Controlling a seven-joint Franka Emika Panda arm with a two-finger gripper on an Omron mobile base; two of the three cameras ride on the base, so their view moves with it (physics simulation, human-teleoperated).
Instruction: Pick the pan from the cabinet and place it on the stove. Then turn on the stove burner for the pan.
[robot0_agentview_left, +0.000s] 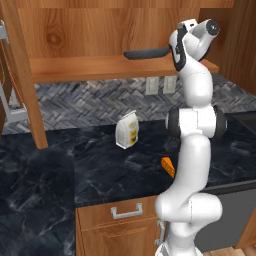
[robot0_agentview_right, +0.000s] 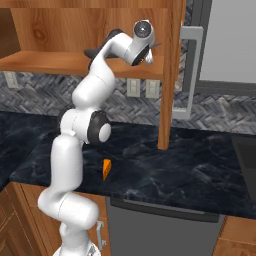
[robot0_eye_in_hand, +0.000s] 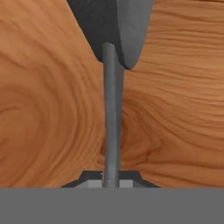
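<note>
The dark grey pan (robot0_agentview_left: 142, 53) is held up above the cabinet (robot0_agentview_left: 75, 69) shelf, its thin handle pinched between the fingers (robot0_eye_in_hand: 94, 178).

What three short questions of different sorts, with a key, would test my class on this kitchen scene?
1. True or false: the gripper is shut on the handle of the pan.
2. Where is the pan? A) in the air above the shelf of the cabinet B) on the counter C) in a drawer
3. Fill in: on the dark counter stands a small white ___.

Key: 1 true; 2 A; 3 bag.
</note>
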